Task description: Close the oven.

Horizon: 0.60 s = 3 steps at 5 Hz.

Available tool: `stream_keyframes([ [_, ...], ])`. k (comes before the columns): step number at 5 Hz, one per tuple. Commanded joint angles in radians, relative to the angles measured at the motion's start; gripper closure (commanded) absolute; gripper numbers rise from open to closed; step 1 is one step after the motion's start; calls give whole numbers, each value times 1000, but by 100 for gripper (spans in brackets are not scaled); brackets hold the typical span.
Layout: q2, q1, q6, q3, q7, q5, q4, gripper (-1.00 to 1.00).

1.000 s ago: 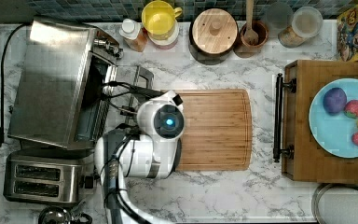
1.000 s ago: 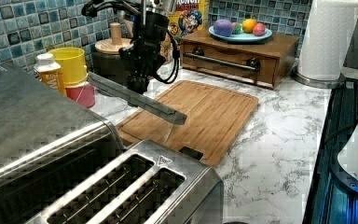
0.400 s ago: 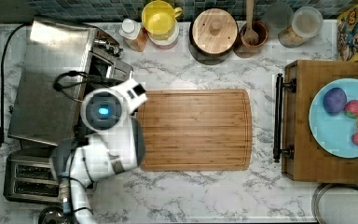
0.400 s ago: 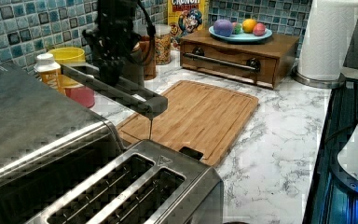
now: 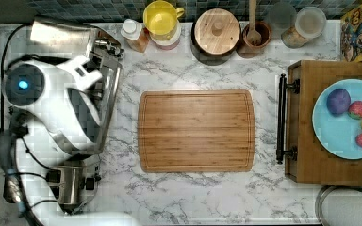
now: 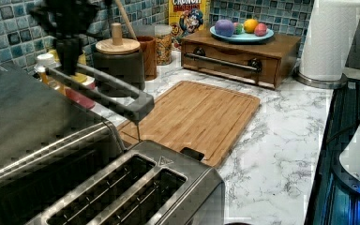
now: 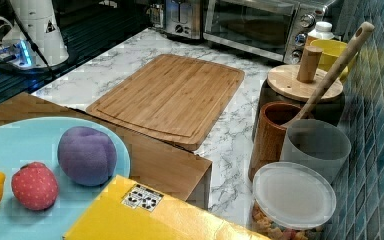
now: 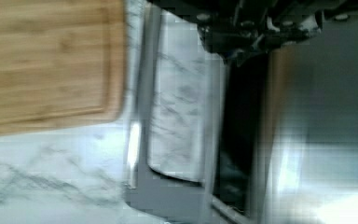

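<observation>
At the top view's left edge of the surface (image 5: 207, 197), the oven (image 7: 252, 22) has its door (image 6: 101, 89) nearly shut, part-raised; the last push remains. End effector (image 6: 70, 58): grip nearly closed.

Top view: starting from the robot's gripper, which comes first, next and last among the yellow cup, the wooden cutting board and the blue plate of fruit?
Measured from the gripper, over the oven:
1. Yellow cup, by the back wall.
2. Wooden cutting board, mid-counter.
3. Blue plate, far at the top view's right.
</observation>
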Motion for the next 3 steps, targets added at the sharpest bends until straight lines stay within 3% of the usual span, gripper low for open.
stream_keyframes([
  [1, 31, 49, -82, -37, 158, -70, 185, 100],
  [3, 31, 42, -82, -29, 160, -73, 185, 100],
])
